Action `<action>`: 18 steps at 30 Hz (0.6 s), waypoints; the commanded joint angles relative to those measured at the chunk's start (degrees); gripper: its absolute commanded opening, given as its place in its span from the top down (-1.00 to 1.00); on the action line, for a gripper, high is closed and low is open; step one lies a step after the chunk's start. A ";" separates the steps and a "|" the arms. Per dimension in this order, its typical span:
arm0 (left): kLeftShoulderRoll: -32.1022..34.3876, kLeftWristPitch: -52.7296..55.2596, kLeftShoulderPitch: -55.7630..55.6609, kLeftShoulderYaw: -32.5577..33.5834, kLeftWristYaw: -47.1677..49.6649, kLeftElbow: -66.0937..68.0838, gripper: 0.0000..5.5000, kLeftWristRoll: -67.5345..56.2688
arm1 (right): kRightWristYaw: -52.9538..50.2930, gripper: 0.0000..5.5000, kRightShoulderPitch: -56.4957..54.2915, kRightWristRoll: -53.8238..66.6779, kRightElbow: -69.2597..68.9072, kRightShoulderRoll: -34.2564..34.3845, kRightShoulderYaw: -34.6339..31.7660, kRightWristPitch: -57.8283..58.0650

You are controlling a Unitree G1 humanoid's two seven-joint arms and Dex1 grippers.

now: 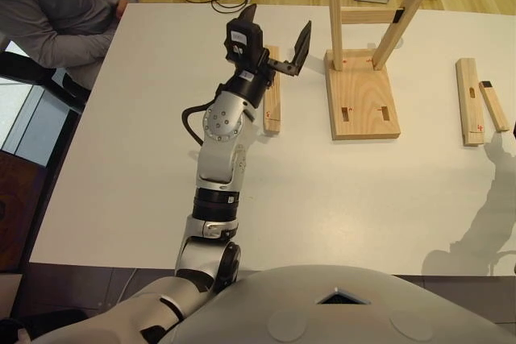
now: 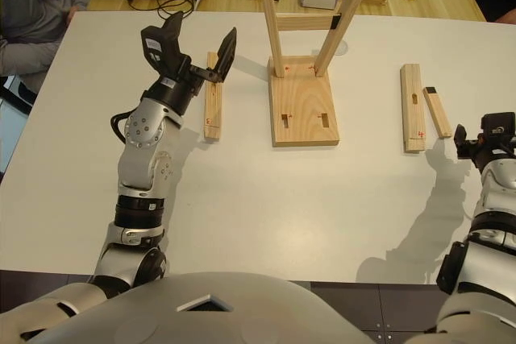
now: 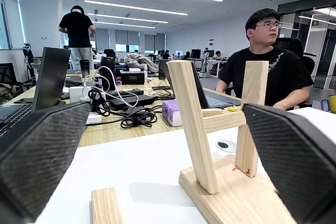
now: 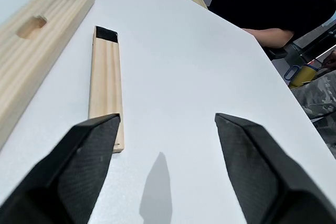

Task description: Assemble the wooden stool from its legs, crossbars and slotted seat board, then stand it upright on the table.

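Lying flat near the middle of the white table, the slotted seat board carries two legs upright at its far edge, joined by a crossbar. Its two near slots show as open holes. To its left a loose leg lies flat, and the left gripper hangs above it with its fingers spread wide, holding nothing. Well to the right lie a slotted leg and a short crossbar side by side. The right gripper hovers near the short crossbar's end, wide apart and empty.
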 commanded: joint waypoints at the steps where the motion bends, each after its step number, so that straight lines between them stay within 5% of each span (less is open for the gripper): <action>1: -0.21 -0.79 -0.52 -0.03 1.81 0.62 -0.96 0.95 | 3.37 -0.37 -5.67 2.87 5.15 1.96 -1.01 3.77; 16: 0.04 -0.55 -1.32 0.34 2.30 0.54 -0.96 -0.41 | 3.02 -0.37 -6.05 6.53 9.43 5.03 -2.26 11.86; 18: -0.12 -0.50 -1.45 0.17 2.32 0.51 -0.96 -0.32 | 2.51 -0.25 -6.59 6.31 9.90 5.72 -1.80 12.62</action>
